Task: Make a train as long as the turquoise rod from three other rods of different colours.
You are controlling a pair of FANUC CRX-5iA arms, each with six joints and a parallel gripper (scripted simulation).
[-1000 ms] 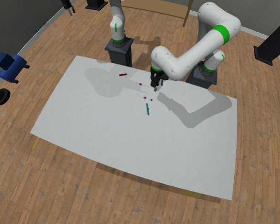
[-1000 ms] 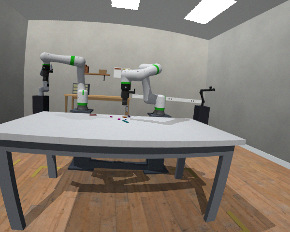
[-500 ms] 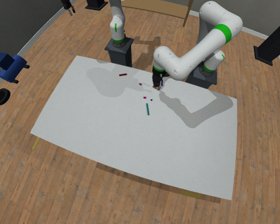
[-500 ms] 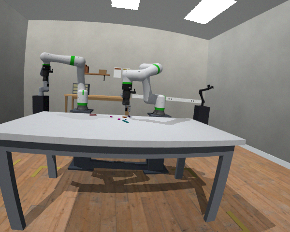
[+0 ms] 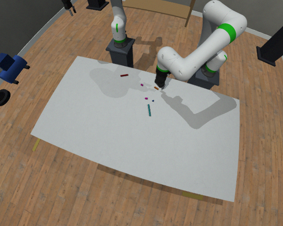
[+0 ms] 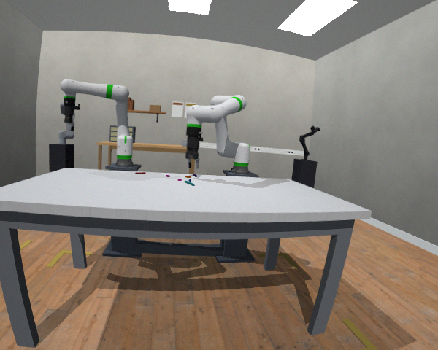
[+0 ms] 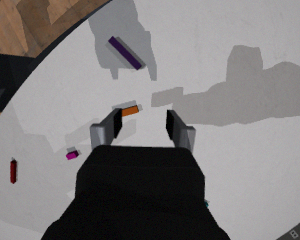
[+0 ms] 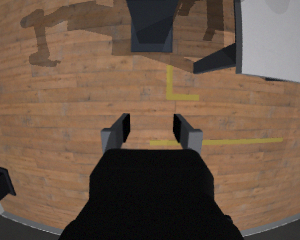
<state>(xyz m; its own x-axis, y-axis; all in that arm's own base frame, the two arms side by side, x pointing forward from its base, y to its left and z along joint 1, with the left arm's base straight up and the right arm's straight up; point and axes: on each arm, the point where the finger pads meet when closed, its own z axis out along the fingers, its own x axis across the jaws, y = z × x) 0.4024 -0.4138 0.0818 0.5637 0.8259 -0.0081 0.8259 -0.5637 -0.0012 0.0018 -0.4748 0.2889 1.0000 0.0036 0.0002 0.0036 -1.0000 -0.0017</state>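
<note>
The turquoise rod (image 5: 149,110) (image 6: 189,183) lies flat on the table. The blue rod (image 5: 153,100) and a magenta rod (image 5: 146,98) lie separately just beyond its end. A second magenta rod (image 5: 141,84) (image 7: 72,155) and the red rod (image 5: 124,75) (image 7: 13,171) lie apart. The orange rod (image 5: 156,88) (image 7: 130,110) lies beside the purple rod (image 7: 125,53) (image 6: 195,175) with a gap; the left arm hides the purple one in the top view. My left gripper (image 7: 144,118) (image 6: 193,165) is open and empty above the table near the orange rod. My right gripper (image 8: 151,122) is open and empty over the floor.
The white table (image 5: 112,136) (image 6: 136,195) carries all the rods, most near its arm-side edge. The left arm reaches over that edge and shades the table. The right arm's gripper is off the table's side. A wooden bench (image 6: 155,147) stands behind the arms.
</note>
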